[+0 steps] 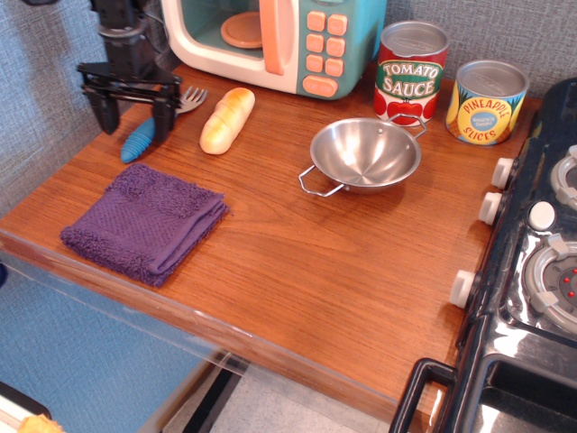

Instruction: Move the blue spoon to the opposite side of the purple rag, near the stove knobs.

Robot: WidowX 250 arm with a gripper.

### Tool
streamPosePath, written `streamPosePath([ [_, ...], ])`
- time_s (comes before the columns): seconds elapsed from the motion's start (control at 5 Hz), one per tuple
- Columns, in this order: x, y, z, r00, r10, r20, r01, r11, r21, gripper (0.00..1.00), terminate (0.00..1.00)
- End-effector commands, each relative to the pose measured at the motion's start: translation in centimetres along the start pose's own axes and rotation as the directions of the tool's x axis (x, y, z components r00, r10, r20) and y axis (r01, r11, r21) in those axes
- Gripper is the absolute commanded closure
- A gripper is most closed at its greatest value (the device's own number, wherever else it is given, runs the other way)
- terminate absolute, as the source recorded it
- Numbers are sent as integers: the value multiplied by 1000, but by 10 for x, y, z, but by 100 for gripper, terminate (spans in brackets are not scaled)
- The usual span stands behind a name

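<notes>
The blue spoon (138,141) lies at the back left of the wooden counter, with its silver pronged head (190,96) pointing toward the toy microwave. My gripper (135,128) is open and hovers over the spoon's handle, one finger on each side of it, holding nothing. The purple rag (144,222) lies folded in front of the spoon, near the counter's front left edge. The stove knobs (489,207) sit in a row along the black stove's edge at the far right.
A yellow bread roll (227,119) lies right of the spoon. A steel bowl (365,153) sits mid-counter. The tomato sauce can (411,72) and pineapple can (487,101) stand at the back right, beside the toy microwave (279,41). The black stove (541,271) fills the right side.
</notes>
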State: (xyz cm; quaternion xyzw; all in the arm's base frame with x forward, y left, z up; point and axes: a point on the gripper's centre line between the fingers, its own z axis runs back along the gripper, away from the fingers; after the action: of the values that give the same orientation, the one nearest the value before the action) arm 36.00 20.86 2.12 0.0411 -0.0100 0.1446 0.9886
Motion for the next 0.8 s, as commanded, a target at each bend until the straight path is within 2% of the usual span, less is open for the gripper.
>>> streamPosePath([
  [0.0,9,5,13,999,1,52,-2,1000,16,0,0],
  [0.2,8,5,20,997,-11,70,11,1000,-5,100,0],
  [0.4,10,8,41,993,3,121,2,999,-47,100,0],
  [0.6,11,8,91,967,44,250,-26,997,-71,100,0],
])
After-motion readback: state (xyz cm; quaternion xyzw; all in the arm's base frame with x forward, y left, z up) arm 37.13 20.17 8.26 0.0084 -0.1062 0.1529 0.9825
